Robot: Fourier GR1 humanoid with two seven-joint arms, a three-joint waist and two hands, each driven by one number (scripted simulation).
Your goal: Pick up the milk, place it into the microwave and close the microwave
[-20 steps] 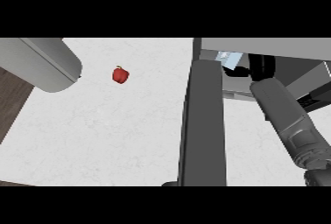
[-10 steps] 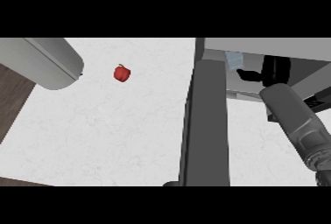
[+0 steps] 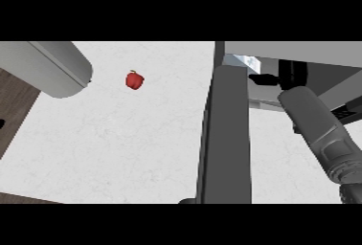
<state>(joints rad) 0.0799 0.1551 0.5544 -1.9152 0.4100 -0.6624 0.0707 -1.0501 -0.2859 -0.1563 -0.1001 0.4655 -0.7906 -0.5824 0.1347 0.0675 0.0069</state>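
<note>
Counter [image 3: 106, 143] takes up most of your view: a flat white top with faint marbling, spreading left of the microwave [image 3: 297, 48]. The microwave is a grey box with hard edges. Its door [image 3: 226, 143] is a long, dark, smooth slab that stands wide open from the microwave's left side and runs back toward you. Right of the door, the right forearm [image 3: 318, 129], a matte grey cylinder, slants up into the microwave's mouth. Far left of the microwave sits a grey bulk [image 3: 50, 67] with a rounded end; you cannot tell what it is.

The right hand [image 3: 291, 75] is black and sits inside the opening. It is too dark against the cavity for you to tell whether it is open or closed.

The milk [image 3: 245, 61] appears to be the pale blue-white patch in the microwave's left corner, just left of the hand and just beside the hinge side of the door. Its long axis is not readable.

A small glossy red pepper [image 3: 134, 80] lies well left of the microwave.

The door's swing matters most for what comes next. The right arm lies across the opening, on the side the slab must sweep through, so it probably has to come out first. The left hand does not show, which leaves the right as the nearer one.
</note>
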